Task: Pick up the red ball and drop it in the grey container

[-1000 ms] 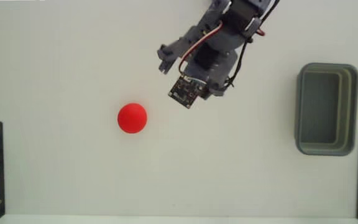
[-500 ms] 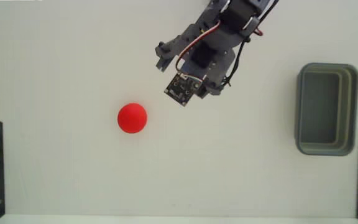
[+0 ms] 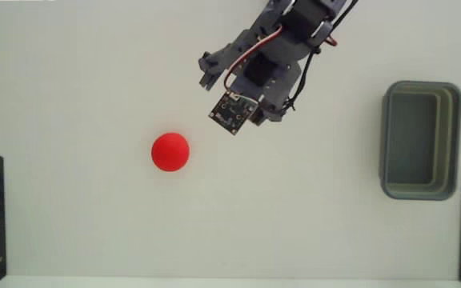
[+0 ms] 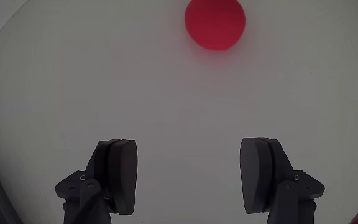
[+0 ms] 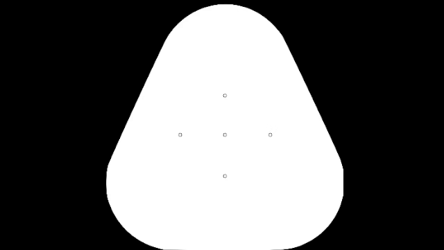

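Only the arm has moved, a little up and left. Its fingers [image 4: 120, 177] are spread apart, holding nothing. Nothing is done yet: the red ball [image 3: 170, 152] sits on the tabletop [image 3: 70, 88], far from the grey container [image 3: 420, 140].

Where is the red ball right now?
In the fixed view the red ball lies alone on the white table, left of centre, below-left of the open claw and far from the grey container on the right.

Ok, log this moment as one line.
end effector open, empty | ball on table, untouched | container empty | phase: approach
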### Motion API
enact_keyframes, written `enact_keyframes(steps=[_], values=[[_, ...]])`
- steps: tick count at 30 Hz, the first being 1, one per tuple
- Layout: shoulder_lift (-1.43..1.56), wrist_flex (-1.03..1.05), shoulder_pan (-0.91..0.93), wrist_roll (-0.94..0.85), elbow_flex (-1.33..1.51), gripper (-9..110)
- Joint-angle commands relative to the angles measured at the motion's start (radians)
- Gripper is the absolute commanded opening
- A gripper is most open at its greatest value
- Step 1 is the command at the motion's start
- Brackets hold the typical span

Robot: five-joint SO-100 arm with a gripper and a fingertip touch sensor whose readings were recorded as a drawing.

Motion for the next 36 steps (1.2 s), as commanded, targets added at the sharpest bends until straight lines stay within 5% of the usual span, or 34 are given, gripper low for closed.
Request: enact_keyframes(steps=[1, 36], values=[[0.034, 0.002, 0.022, 0.003, 0.004, 110], [0.034, 0.002, 0.073, 0.003, 0.004, 110]])
